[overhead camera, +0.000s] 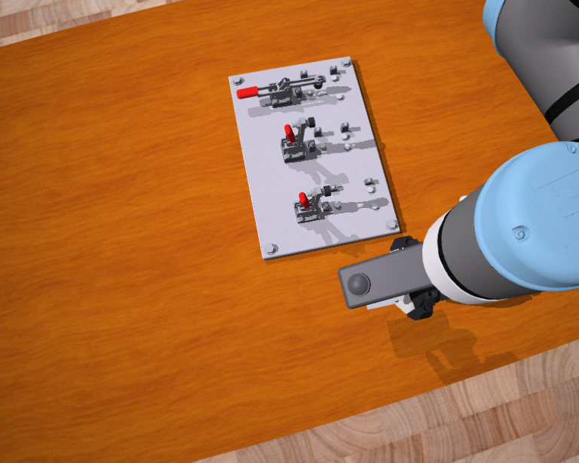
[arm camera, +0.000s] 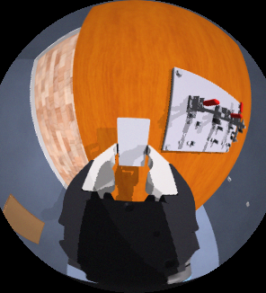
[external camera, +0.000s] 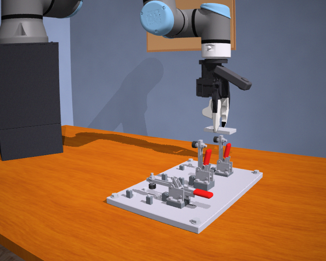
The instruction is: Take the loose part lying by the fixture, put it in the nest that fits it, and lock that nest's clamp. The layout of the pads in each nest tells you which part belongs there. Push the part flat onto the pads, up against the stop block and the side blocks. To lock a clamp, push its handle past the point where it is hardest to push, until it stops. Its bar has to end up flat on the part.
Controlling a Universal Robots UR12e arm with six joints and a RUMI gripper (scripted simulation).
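Observation:
The loose part (overhead camera: 381, 304) (external camera: 229, 130) (arm camera: 133, 132), a flat light-grey rectangular plate, is held roughly level in the air. My gripper (external camera: 219, 129) (arm camera: 132, 145) is shut on it, just beyond the fixture's short edge nearest the bottom in the top view. The fixture (overhead camera: 269, 174) (external camera: 235, 182) (arm camera: 177, 94) has three nests with pads and blocks. The nearest clamp (overhead camera: 303, 200) (external camera: 227, 150) and the middle clamp (overhead camera: 289, 133) (external camera: 207, 156) have raised bars. The far clamp (overhead camera: 247, 92) (external camera: 202, 193) has its bar lowered over a nest without a part. The part's underside is hidden.
The fixture rests on the wooden table (overhead camera: 135, 225) (external camera: 76, 191) (arm camera: 126, 58). The two raised clamp bars stand up from it, and bolts (overhead camera: 270, 248) (external camera: 195, 220) mark its corners. The dark robot pedestal (external camera: 26, 98) stands at the left in the exterior view.

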